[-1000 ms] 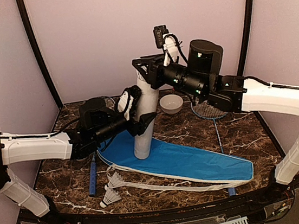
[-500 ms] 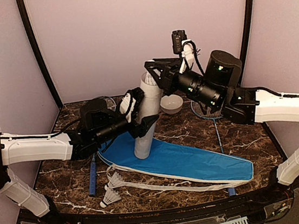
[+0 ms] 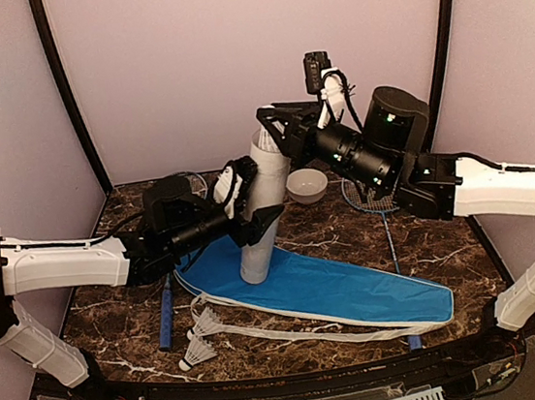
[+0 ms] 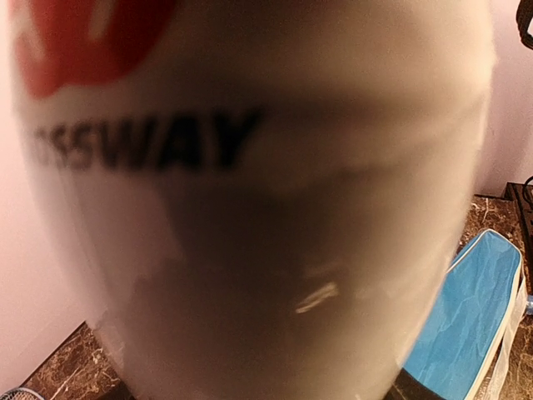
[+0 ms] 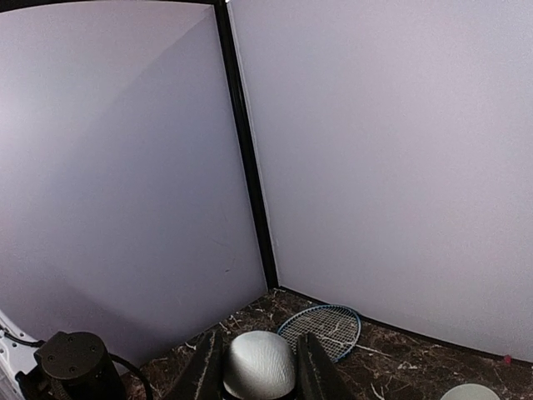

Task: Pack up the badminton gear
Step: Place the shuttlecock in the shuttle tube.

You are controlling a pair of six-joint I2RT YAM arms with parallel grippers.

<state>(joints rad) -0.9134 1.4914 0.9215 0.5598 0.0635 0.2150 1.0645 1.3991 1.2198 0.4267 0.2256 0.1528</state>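
Loading step: our left pincer (image 3: 248, 200) clasped the leaning white tube (image 3: 254, 250); our right pincer (image 3: 273, 126), pinching a shuttlecock (image 5: 260, 365), next needed, we judged, aligning over the tube's mouth beside it.

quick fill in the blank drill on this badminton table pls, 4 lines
1. The ____ gripper grips the tilted white tube.
2. The tube's lower end rests on the racket cover, whose colour is ____.
3. ____ shuttlecocks lie on the table near its front edge.
4. The small bowl beyond the tube is coloured ____.

Missing words: left; blue; two; white
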